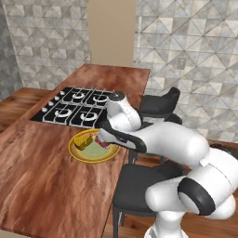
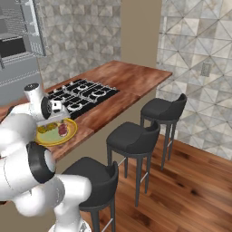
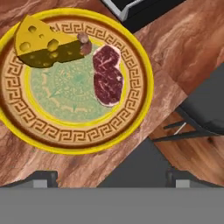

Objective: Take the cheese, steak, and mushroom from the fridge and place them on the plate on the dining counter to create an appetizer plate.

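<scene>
The yellow-rimmed plate (image 3: 144, 78) lies on the reddish-brown dining counter (image 3: 188, 35), close to its edge. On it are the holed yellow cheese (image 3: 46, 46), the tiny brown mushroom (image 3: 84, 43) touching the wedge, and the red-pink steak (image 3: 107, 75) on the pale green centre. My gripper (image 3: 113, 178) hangs open above the plate's near rim, its fingertips (image 3: 41, 177) wide apart with nothing between them. From the left base the hand (image 1: 114, 132) partly covers the plate (image 1: 76, 155), at the steak. The right base view shows the steak (image 2: 62, 130) on the plate (image 2: 68, 136).
A black four-burner cooktop (image 1: 76, 107) is set in the counter just behind the plate. Three black stools (image 2: 133, 136) line the counter's outer side, one right below the plate's edge (image 1: 139, 186). The grey fridge (image 2: 20, 41) stands at the far left.
</scene>
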